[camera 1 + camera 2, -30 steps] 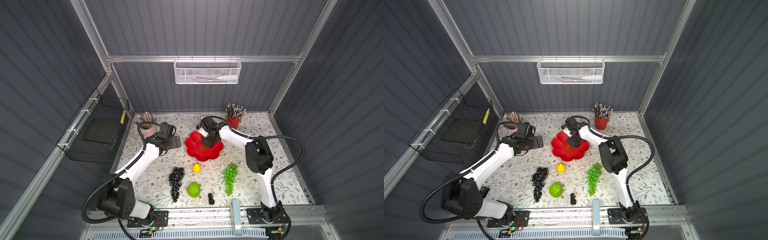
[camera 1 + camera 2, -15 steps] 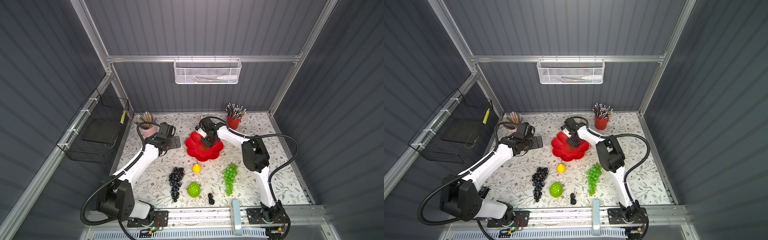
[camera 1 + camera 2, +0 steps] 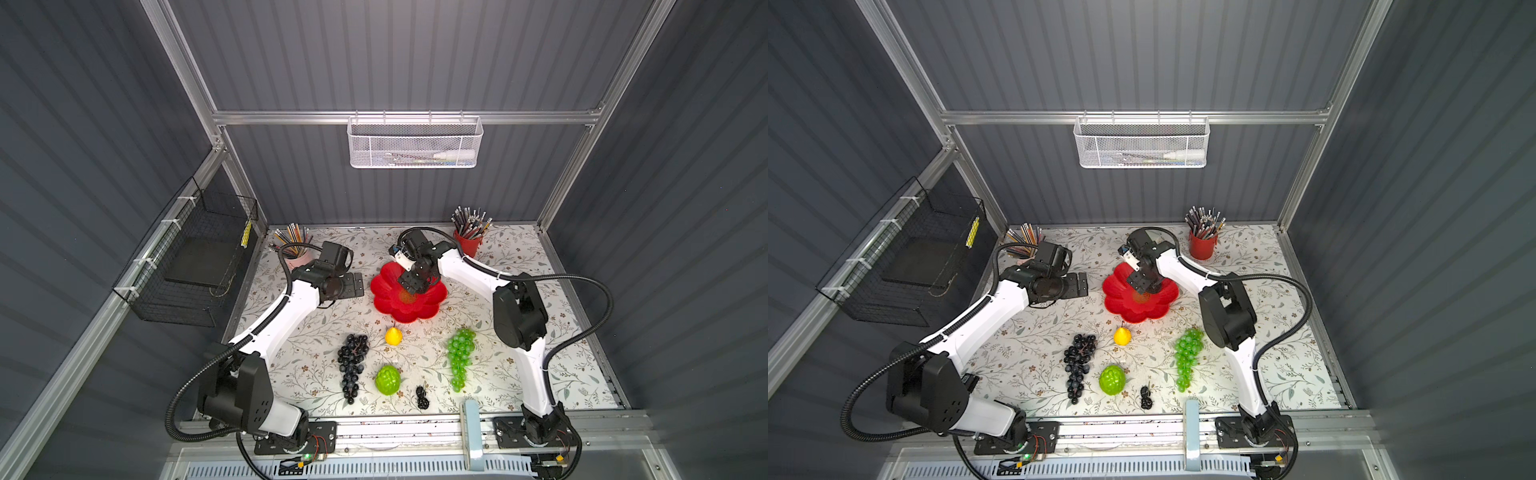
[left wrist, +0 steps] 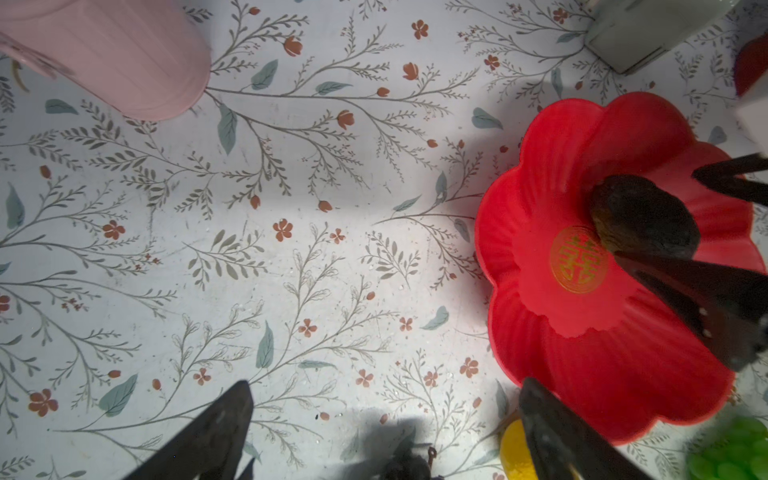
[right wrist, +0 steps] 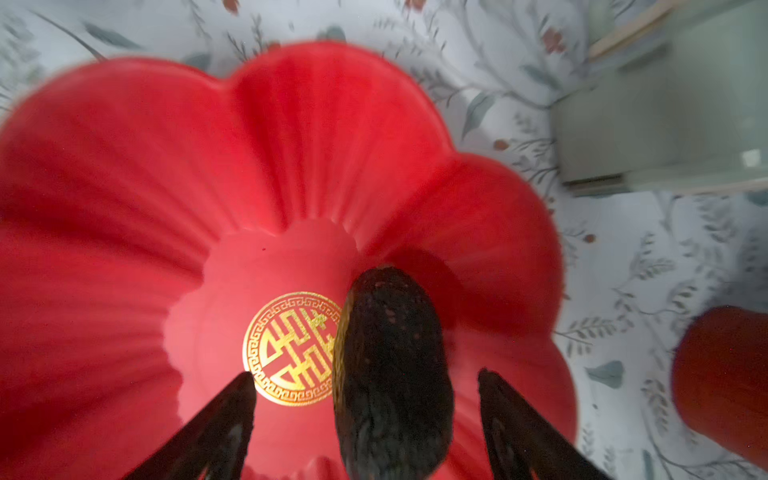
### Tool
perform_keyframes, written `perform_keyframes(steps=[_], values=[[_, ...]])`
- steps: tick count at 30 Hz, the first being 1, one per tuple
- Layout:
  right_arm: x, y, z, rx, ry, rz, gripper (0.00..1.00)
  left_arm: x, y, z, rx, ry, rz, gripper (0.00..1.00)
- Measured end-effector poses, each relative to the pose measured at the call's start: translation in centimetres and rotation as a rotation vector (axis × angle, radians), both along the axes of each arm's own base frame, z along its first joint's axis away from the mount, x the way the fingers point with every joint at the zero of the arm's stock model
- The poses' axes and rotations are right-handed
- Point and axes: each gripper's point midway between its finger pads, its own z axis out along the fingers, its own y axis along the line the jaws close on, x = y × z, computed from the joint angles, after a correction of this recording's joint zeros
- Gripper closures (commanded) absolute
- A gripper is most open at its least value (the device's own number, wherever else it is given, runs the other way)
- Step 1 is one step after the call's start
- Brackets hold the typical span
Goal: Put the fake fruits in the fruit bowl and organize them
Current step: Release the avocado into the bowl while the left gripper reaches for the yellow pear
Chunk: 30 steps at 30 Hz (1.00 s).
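One dark fruit (image 5: 390, 374) lies in the bowl (image 5: 124, 187), twelve o'clock of the pear (image 3: 393, 336); we see right end effector (image 5: 365, 372) released astride it, left end effector (image 4: 386, 382) released.

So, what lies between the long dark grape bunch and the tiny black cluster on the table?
Only the lime-green knobbly ball lies there, as both top views show.

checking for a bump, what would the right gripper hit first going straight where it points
Likely the dark bumpy fruit lying in the red bowl, between the open fingers of the right gripper; depth unclear.
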Motion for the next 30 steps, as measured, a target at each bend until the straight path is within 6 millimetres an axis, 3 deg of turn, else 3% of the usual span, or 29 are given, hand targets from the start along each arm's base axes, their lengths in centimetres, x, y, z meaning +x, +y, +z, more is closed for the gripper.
perform_keyframes(steps=[5, 7, 10, 13, 15, 19, 24, 30], values=[[-0.8, -0.2, 7.3, 0.116, -0.117, -0.014, 0.14, -0.6, -0.9, -0.2, -0.025, 0.064, -0.047, 0.0], [-1.7, -0.7, 8.6, 0.158, -0.136, -0.029, 0.14, -1.2, -1.4, -0.5, -0.047, 0.099, -0.066, 0.06], [-3.6, -1.7, 8.6, 0.209, -0.123, -0.068, 0.15, -2.5, -2.8, -1.1, -0.093, 0.16, -0.116, 0.09], [-6.0, -2.9, 7.3, 0.257, -0.089, -0.113, 0.14, -4.5, -5.7, -1.7, -0.103, 0.205, -0.222, 0.06], [-7.4, -3.8, 6.5, 0.282, -0.075, -0.139, 0.14, -6.6, -8.5, -2.1, -0.09, 0.23, -0.336, 0.0], [-9.1, -5.5, 6.2, 0.328, -0.096, -0.2, 0.13, -10.9, -12.8, -3.5, -0.064, 0.301, -0.505, 0.05], [-9.6, -6.9, 7.0, 0.388, -0.15, -0.259, 0.13, -12.9, -14.4, -5.3, -0.006, 0.345, -0.565, 0.1], [-8.9, -8.5, 7.7, 0.424, -0.194, -0.312, 0.13, -13.0, -14.0, -8.0, 0.091, 0.39, -0.542, 0.13]])
